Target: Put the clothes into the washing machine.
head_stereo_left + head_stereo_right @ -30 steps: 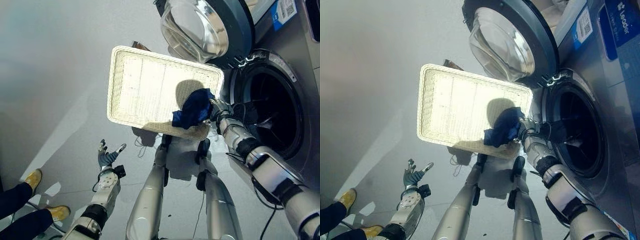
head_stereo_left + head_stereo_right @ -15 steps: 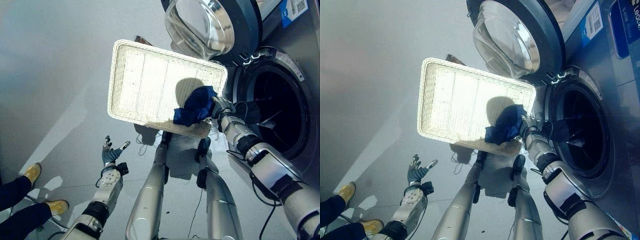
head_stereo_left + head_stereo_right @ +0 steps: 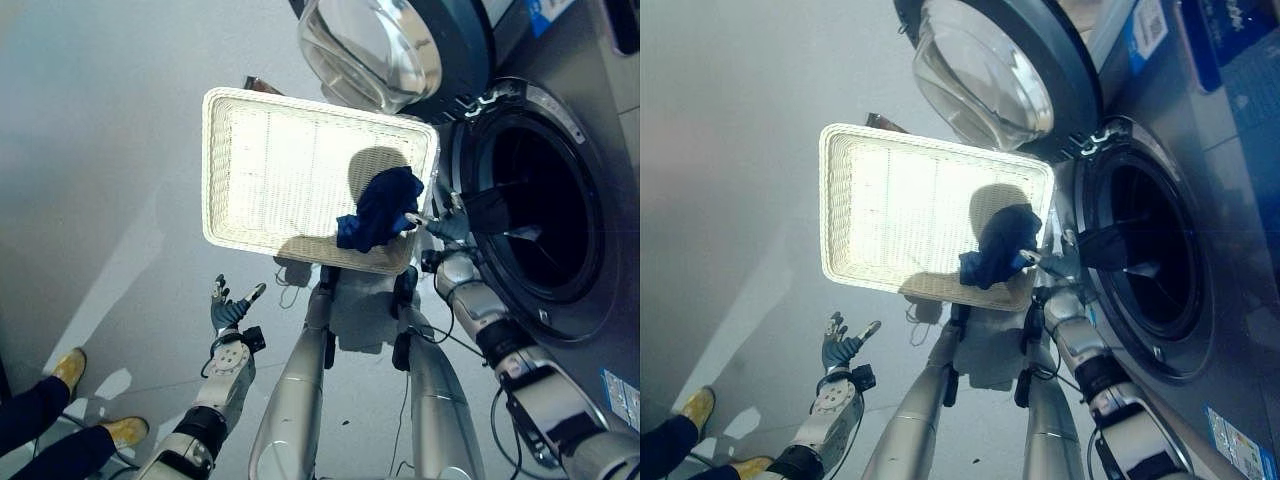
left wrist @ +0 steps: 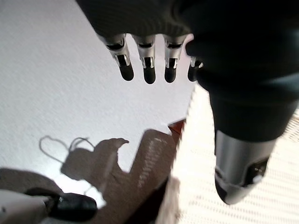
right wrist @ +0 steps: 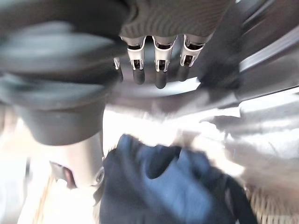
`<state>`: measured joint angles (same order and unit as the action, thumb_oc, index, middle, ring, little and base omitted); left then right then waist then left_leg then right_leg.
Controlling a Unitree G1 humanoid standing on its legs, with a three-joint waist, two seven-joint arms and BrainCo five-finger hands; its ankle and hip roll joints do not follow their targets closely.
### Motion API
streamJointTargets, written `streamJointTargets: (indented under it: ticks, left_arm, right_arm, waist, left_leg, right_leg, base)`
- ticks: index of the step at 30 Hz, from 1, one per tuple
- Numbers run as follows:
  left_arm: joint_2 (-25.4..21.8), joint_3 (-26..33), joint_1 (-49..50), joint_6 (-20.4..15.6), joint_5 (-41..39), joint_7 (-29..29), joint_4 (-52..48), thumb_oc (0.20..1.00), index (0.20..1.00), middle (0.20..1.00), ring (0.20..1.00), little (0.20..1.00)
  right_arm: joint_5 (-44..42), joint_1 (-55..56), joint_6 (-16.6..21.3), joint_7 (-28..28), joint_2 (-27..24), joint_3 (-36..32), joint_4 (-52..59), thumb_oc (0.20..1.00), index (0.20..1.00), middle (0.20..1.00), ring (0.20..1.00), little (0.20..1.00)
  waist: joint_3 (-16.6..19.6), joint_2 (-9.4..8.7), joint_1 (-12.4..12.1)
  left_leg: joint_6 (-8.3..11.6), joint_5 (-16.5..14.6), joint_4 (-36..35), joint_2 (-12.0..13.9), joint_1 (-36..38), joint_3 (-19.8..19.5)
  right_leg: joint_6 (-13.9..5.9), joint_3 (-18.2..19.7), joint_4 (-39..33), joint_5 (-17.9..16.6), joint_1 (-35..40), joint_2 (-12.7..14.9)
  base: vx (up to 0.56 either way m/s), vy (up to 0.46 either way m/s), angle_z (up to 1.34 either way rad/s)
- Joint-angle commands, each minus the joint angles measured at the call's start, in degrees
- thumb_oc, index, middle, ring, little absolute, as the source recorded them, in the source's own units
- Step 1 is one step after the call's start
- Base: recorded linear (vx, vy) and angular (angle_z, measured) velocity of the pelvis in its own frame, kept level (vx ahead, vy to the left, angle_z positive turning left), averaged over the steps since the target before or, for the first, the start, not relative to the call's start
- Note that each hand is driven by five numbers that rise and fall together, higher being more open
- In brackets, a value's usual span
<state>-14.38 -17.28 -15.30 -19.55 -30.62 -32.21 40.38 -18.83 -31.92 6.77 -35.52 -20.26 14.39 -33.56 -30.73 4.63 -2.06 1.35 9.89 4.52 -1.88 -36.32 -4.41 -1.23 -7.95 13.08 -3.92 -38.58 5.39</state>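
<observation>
the dark blue garment (image 3: 378, 208) lies bunched in the white basket (image 3: 262, 170) at the corner nearest the washing machine drum (image 3: 528, 208). the right robot hand (image 3: 432, 224) touches its edge with fingers apart, apparently unclamped; a weak hold could let it fall to the floor. the left robot hand (image 3: 229, 310) hangs open.

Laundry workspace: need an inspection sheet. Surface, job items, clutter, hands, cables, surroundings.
Surface: plain grey floor.
Job's things: dark blue garment in the white woven basket, at the corner nearest the washing machine; its door is open, drum dark inside.
Clutter: small brown item behind the basket, unidentifiable.
Hands: right hand at the garment, fingers straight; left hand open over the floor.
Cables: thin ones along the right arm and on the floor by the robot's legs.
Surroundings: a person's yellow shoes at the floor's edge.
</observation>
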Motion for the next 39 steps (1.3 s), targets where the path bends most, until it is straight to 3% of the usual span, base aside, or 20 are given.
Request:
streamJointTargets:
  ticks: [1, 12, 15, 16, 21, 23, 28, 34, 37, 39]
  left_arm:
    - [0.3, 2.4, 3.7, -2.6, -0.2, -2.0, 0.6, 1.0, 1.0, 1.0, 1.0, 1.0]
    - [1.1, 3.4, 4.0, -4.3, -0.8, -2.8, 1.2, 1.0, 1.0, 1.0, 1.0, 1.0]
    - [1.1, 3.6, 4.1, -4.2, -0.8, -2.6, 1.1, 1.0, 1.0, 1.0, 1.0, 1.0]
    - [1.1, 3.9, 3.9, -3.9, -0.7, -2.4, 1.1, 1.0, 1.0, 1.0, 1.0, 1.0]
    - [0.4, 4.6, 3.7, -3.3, -0.5, -1.3, 1.2, 1.0, 1.0, 1.0, 1.0, 1.0]
    - [-0.9, 4.5, 3.5, -2.9, -0.6, -0.5, 1.2, 1.0, 1.0, 1.0, 1.0, 1.0]
    - [-2.7, 2.6, 2.2, -2.2, -1.3, 0.0, 1.7, 1.0, 1.0, 1.0, 1.0, 1.0]
    - [-3.9, 1.3, 0.7, -1.4, -1.9, 0.4, 2.1, 1.0, 1.0, 1.0, 1.0, 1.0]
    - [-4.2, 0.6, -0.4, -1.0, -1.9, 0.5, 2.2, 1.0, 1.0, 1.0, 1.0, 1.0]
    - [-4.7, -0.2, -1.2, -0.5, -2.0, 0.6, 2.3, 1.0, 1.0, 1.0, 1.0, 1.0]
  right_arm:
    - [2.5, 1.5, 9.0, -9.0, -1.4, -5.5, 8.4, 1.0, 1.0, 1.0, 1.0, 1.0]
    - [17.2, 2.3, 11.6, -18.3, -3.7, -9.7, 19.6, 1.0, 1.0, 1.0, 1.0, 1.0]
    - [25.9, 1.7, 10.2, -15.6, -4.6, -8.1, 22.1, 1.0, 1.0, 1.0, 1.0, 1.0]
    - [32.4, 1.1, 8.2, -11.6, -5.6, -5.5, 23.8, 1.0, 1.0, 1.0, 1.0, 1.0]
    - [41.2, -0.5, 5.6, -4.5, -8.4, 0.4, 24.5, 1.0, 1.0, 1.0, 1.0, 1.0]
    - [44.8, -2.8, 4.6, 3.2, -11.1, 6.2, 23.4, 1.0, 1.0, 1.0, 1.0, 1.0]
    - [45.2, -7.6, 5.3, 10.6, -13.1, 15.8, 19.2, 1.0, 1.0, 1.0, 1.0, 1.0]
    - [45.6, -12.1, 2.0, 15.2, -12.9, 22.6, 14.0, 1.0, 1.0, 1.0, 1.0, 1.0]
    - [45.4, -14.5, -1.4, 18.5, -12.0, 25.9, 9.9, 1.0, 1.0, 1.0, 1.0, 1.0]
    - [44.1, -16.1, -5.8, 20.7, -11.4, 28.3, 5.3, 1.0, 1.0, 1.0, 1.0, 1.0]
  waist:
    - [0.9, -1.43, 0.3]
    - [0.9, -1.68, 2.4]
    - [0.9, -1.61, 2.4]
    - [0.9, -1.69, 2.2]
    - [0.9, -2.1, 1.6]
    - [0.9, -2.49, 0.7]
    - [0.9, -2.96, -1.1]
    - [0.9, -3.06, -2.7]
    - [0.9, -3.03, -3.5]
    - [0.9, -3.06, -4.3]
  left_leg:
    - [-2.27, -1.1, 1.8, -1.7, 0.3, 3.9]
    - [-2.97, -2.5, 1.8, -1.9, 1.5, 5.6]
    - [-2.98, -2.3, 1.6, -2.0, 1.6, 5.6]
    - [-2.85, -2.2, 1.6, -2.0, 1.6, 5.6]
    - [-2.44, -1.8, 0.9, -1.9, 1.6, 5.4]
    - [-2.1, -1.2, 0.0, -1.7, 1.9, 4.9]
    - [-1.65, -0.3, -1.3, -1.5, 2.1, 3.8]
    - [-1.21, 0.5, -2.5, -1.5, 2.1, 2.8]
    - [-1.04, 0.9, -2.6, -1.5, 1.7, 2.3]
    - [-0.94, 1.0, -2.6, -1.6, 1.4, 1.8]
  right_leg:
    - [-3.31, 3.4, -2.6, -6.6, 1.2, 0.1]
    - [-3.99, 5.5, -4.0, -7.8, 1.3, -0.1]
    - [-4.09, 5.6, -4.3, -7.8, 1.5, 0.0]
    - [-4.23, 5.4, -4.5, -7.8, 1.6, 0.2]
    - [-4.46, 4.7, -5.0, -7.5, 2.0, 0.3]
    - [-4.61, 3.8, -5.5, -7.3, 2.7, 0.4]
    - [-4.8, 1.9, -6.0, -6.9, 3.6, 0.7]
    - [-4.96, 0.5, -6.6, -6.8, 4.2, 0.9]
    - [-5.05, -0.4, -6.6, -6.7, 4.1, 1.2]
    - [-5.06, -1.1, -6.6, -6.7, 4.1, 1.3]
  base:
    - [0.0, 0.036, -0.25]
    - [-0.01, 0.046, -0.15]
    - [-0.03, 0.02, -0.05]
    - [-0.03, 0.009, -0.1]
    - [-0.03, -0.021, -0.05]
    - [-0.04, -0.099, 0.09]
    - [-0.03, -0.085, 0.12]
    - [-0.02, -0.059, 0.12]
    - [-0.02, -0.059, 0.11]
    - [0.0, -0.072, 0.11]
